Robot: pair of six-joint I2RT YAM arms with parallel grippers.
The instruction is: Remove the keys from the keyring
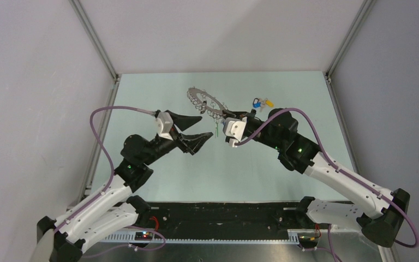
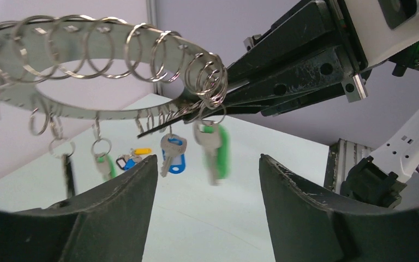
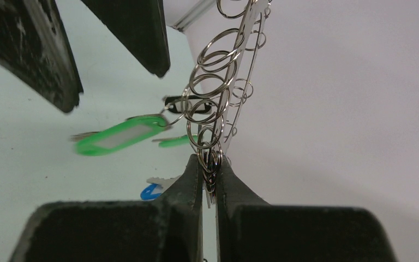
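Note:
The keyring (image 1: 204, 102) is a large flat grey ring hung with many small split rings, held up off the table. My right gripper (image 1: 225, 116) is shut on its near edge; the right wrist view shows the fingers (image 3: 193, 180) clamped on the ring (image 3: 234, 82) and its split rings. Keys hang from it: a green one (image 2: 214, 150), a blue one (image 2: 173, 155), a lime one (image 2: 105, 164), a black one (image 2: 68, 174). My left gripper (image 1: 204, 126) is open, just left of and below the ring, with the green key (image 1: 217, 130) hanging by its fingertips.
A small bunch of blue- and yellow-headed keys (image 1: 261, 102) lies on the table at the back right of the ring. Metal frame rails run along the table's left and right edges.

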